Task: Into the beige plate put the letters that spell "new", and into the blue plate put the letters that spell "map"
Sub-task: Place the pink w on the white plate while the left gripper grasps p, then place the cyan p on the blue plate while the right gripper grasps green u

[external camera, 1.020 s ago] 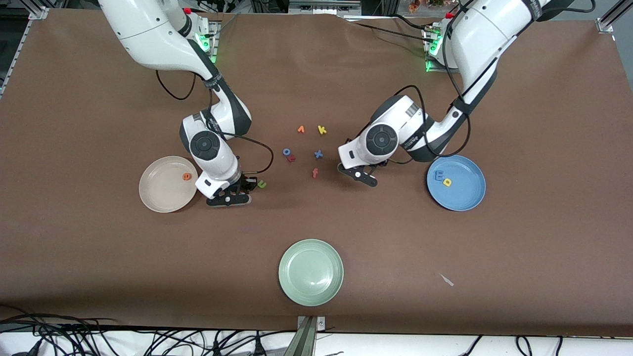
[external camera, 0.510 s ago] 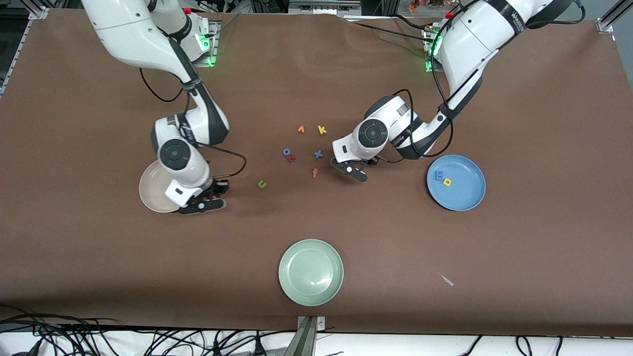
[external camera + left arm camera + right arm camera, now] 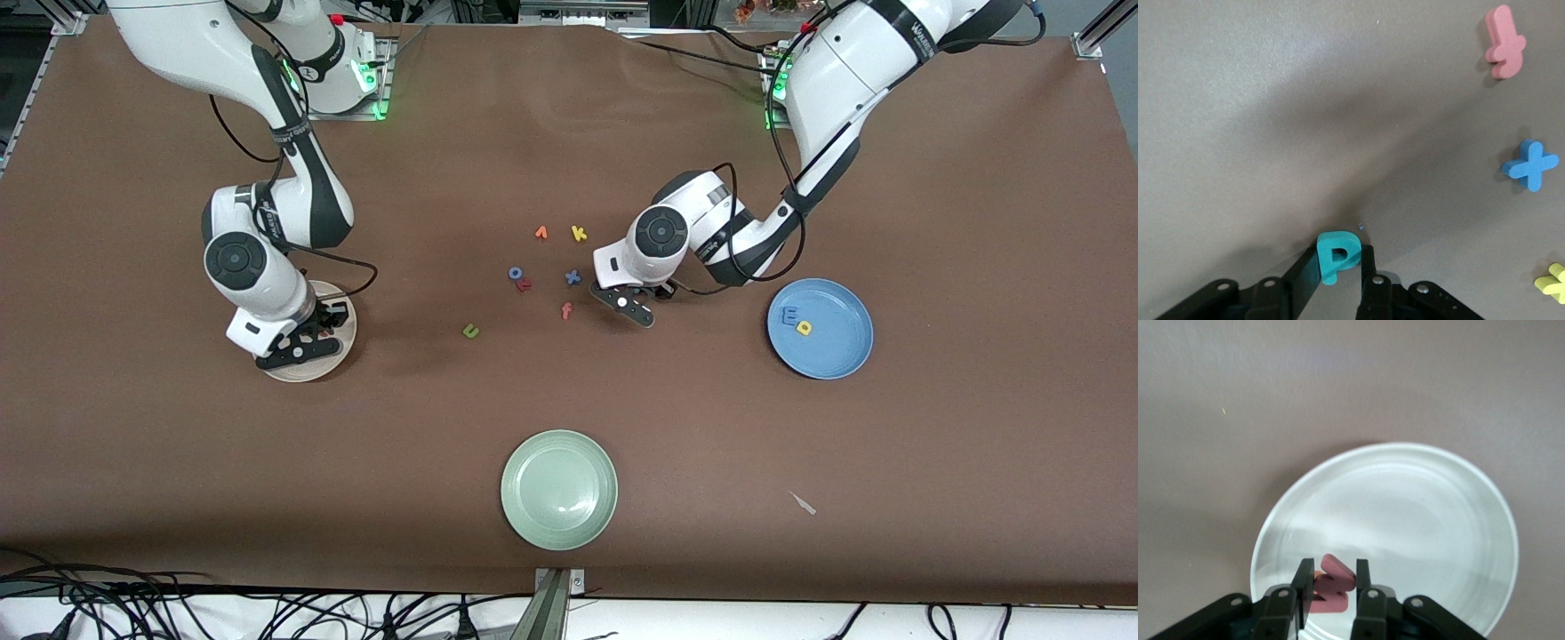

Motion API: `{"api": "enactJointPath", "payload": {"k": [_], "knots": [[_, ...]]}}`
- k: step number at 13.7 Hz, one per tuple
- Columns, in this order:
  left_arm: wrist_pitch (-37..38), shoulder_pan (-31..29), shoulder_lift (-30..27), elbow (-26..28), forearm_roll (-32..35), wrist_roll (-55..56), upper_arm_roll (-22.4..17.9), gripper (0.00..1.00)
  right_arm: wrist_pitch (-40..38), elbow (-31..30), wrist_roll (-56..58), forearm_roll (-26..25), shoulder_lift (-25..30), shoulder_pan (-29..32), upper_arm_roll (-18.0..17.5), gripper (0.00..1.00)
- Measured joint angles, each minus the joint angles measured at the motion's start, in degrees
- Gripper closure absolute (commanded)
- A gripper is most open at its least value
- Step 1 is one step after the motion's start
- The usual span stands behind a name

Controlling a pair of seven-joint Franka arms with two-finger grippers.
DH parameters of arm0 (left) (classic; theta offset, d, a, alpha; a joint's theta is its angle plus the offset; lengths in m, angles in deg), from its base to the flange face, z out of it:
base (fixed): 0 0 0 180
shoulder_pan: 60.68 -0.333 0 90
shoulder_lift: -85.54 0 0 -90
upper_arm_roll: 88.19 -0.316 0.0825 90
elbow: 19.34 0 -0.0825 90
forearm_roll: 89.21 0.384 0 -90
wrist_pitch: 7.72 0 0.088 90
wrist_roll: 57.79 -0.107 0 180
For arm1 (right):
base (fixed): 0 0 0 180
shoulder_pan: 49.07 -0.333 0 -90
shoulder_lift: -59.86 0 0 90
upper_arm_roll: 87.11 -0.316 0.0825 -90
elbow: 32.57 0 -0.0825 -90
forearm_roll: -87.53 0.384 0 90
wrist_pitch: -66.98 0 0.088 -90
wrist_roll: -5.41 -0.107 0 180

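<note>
Brown tabletop spread under both arms, and your beige plate (image 3: 338,360) sat at the right arm's end, the blue plate (image 3: 840,351) at the left arm's end with the blue m (image 3: 789,315) and yellow a (image 3: 804,328) inside. Your right jaws (image 3: 1331,587) hung directly over the beige plate, narrow around the pinkish-red w (image 3: 1333,590). Your left jaws (image 3: 1338,270) were closing on the teal p (image 3: 1336,254) upright near the loose letters, well apart from the blue plate. Green n (image 3: 470,332) lay between the arms
</note>
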Motion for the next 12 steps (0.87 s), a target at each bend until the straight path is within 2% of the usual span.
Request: {"api": "enactJointPath", "payload": {"k": [3,4,6,8,9,12], "knots": [[2.65,-0.42,-0.35,-1.31,0.53,-0.02,-0.36,1.00,1.73,-1.71,-1.20,0.85,0.65,-0.14,-1.00,0.36],[5.79,-0.98,-0.95,-2.72,0.70,-0.70,-0.38,0.95,2.04,-1.49,-3.85,0.96,0.91,-0.19,-2.60,0.36],[14.88,-2.74,-3.17,-6.47,0.71,-5.33,-0.42,0.94,2.28,0.13,-12.10,0.97,1.17,-0.97,-7.15,0.36],[22.92,-5.97,-5.28,-8.62,0.74,-12.20,-0.54,0.92,2.26,2.67,-19.30,0.97,0.42,-2.95,-10.23,0.36],[24.99,-8.27,-5.94,-8.79,0.78,-15.95,-0.67,0.88,2.26,4.09,-22.03,0.97,-0.60,-4.17,-10.81,0.36],[26.88,-16.39,-6.15,-8.77,0.82,-28.27,-1.12,0.88,2.63,8.35,-28.31,0.97,-5.05,-7.22,-11.04,0.36]]}}
